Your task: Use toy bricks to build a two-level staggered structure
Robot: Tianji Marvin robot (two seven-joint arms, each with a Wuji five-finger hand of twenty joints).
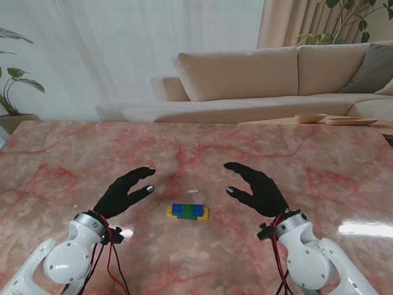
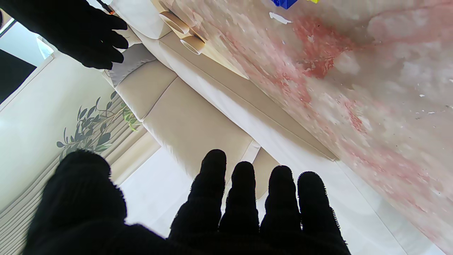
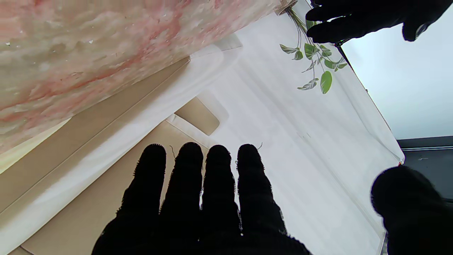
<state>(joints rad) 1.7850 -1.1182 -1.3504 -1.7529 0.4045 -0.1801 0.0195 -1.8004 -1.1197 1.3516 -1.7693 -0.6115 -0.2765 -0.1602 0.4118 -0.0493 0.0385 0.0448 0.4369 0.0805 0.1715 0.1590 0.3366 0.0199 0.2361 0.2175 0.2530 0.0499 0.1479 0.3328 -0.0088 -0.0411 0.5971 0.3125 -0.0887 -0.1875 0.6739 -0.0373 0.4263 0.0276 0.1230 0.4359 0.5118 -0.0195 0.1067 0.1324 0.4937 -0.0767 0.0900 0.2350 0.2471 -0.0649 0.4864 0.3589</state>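
A small brick stack [image 1: 187, 212] lies on the pink marble table [image 1: 73, 160] between my two hands: yellow bricks underneath, blue and green ones on top. My left hand [image 1: 124, 192] in its black glove hovers to its left, fingers spread and holding nothing. My right hand [image 1: 259, 188] mirrors it on the right side, also spread and holding nothing. Both hands stand a short way from the stack without touching it. In the left wrist view only a blue corner of the bricks [image 2: 284, 3] shows at the frame edge, past my fingers [image 2: 244, 198].
A beige sofa [image 1: 276, 74] runs behind the table's far edge. Shallow wooden dishes [image 1: 310, 118] rest on a low surface at the far right. A potted plant [image 1: 12, 86] stands at the far left.
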